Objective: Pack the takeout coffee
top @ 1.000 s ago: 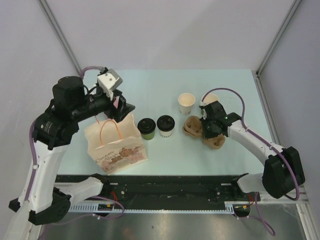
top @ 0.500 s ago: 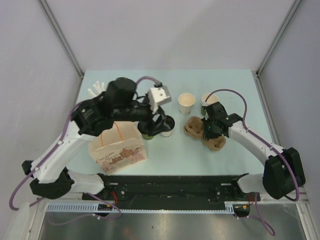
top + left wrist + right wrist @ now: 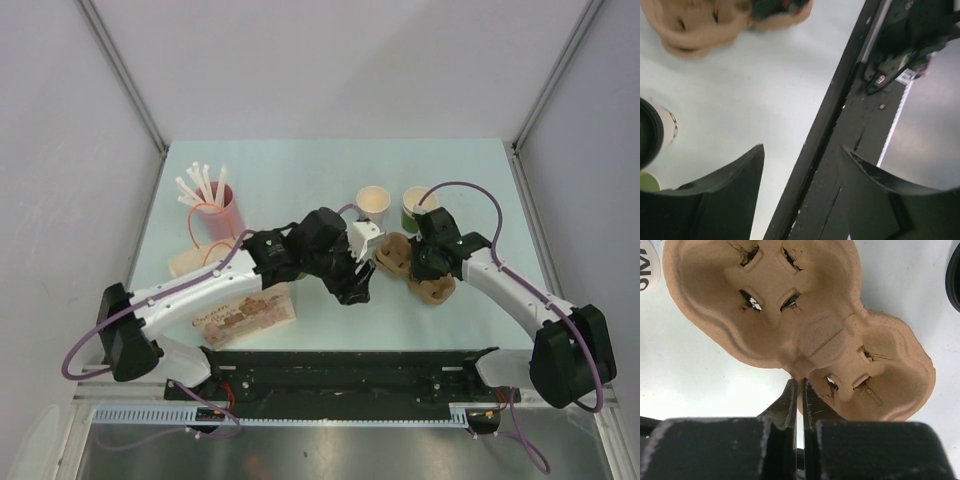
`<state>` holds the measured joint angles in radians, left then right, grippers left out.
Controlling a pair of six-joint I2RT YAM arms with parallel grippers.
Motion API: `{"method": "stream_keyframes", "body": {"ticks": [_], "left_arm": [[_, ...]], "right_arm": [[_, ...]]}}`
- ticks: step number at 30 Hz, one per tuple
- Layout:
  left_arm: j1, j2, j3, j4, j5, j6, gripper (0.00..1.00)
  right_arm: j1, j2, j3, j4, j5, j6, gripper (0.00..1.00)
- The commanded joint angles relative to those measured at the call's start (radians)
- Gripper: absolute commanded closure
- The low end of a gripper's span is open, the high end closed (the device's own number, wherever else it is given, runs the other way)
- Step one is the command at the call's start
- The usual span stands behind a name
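Your left arm [image 3: 310, 245] hides the white cup [image 3: 667, 131] from the overhead camera. The left wrist view cuts it and its black lid [image 3: 646, 132] off at the frame's edge. There the pulp tray [image 3: 695, 25] is blurred and cropped at the top.

The pulp tray [image 3: 790, 315] looks matt, rough and fibrous with torn slots, the pale bench [image 3: 765, 85] smooth with a faint sheen, the left hand [image 3: 802, 147] matt black plastic.
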<state>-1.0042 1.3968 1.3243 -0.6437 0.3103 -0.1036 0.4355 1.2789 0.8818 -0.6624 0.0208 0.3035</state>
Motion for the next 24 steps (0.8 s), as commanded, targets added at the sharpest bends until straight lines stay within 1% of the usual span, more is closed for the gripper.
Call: {"method": "stream_keyframes", "body": {"ticks": [1,2,3,7,8,10,15,16,18,19,21,24], "left_arm": [[0.045,0.036,-0.105,0.240,-0.005,-0.131,0.43],[0.055,0.065,-0.125,0.254,0.007,-0.143,0.50],[0.064,0.080,-0.131,0.265,0.024,-0.149,0.51],[0.084,0.122,-0.143,0.338,0.042,-0.151,0.46],[0.084,0.136,-0.131,0.346,0.042,-0.154,0.44],[0.085,0.189,-0.109,0.354,0.038,-0.160,0.43],[0.092,0.307,-0.060,0.374,0.010,-0.162,0.44],[0.093,0.318,-0.050,0.375,0.006,-0.157,0.48],[0.098,0.346,-0.040,0.381,-0.002,-0.153,0.51],[0.099,0.352,-0.037,0.384,-0.005,-0.148,0.56],[0.111,0.360,-0.033,0.397,-0.005,-0.153,0.58],[0.118,0.373,-0.033,0.420,0.015,-0.157,0.57]], "right_arm": [[-0.006,-0.036,-0.009,0.020,-0.009,0.028,1.00],[-0.006,-0.050,-0.014,0.018,-0.009,0.039,1.00],[-0.006,-0.059,-0.018,0.017,-0.009,0.045,1.00],[-0.007,-0.090,-0.037,0.011,-0.044,0.057,1.00],[-0.006,-0.090,-0.038,0.004,-0.047,0.056,1.00],[-0.006,-0.093,-0.043,-0.003,-0.050,0.052,1.00],[-0.007,-0.108,-0.055,-0.022,-0.064,0.057,0.98],[-0.006,-0.115,-0.056,-0.026,-0.064,0.059,0.98],[-0.006,-0.118,-0.061,-0.034,-0.071,0.060,0.98],[-0.006,-0.122,-0.061,-0.046,-0.073,0.062,0.98],[-0.006,-0.136,-0.061,-0.060,-0.061,0.065,1.00],[-0.007,-0.158,-0.067,-0.092,-0.027,0.066,1.00]]}}
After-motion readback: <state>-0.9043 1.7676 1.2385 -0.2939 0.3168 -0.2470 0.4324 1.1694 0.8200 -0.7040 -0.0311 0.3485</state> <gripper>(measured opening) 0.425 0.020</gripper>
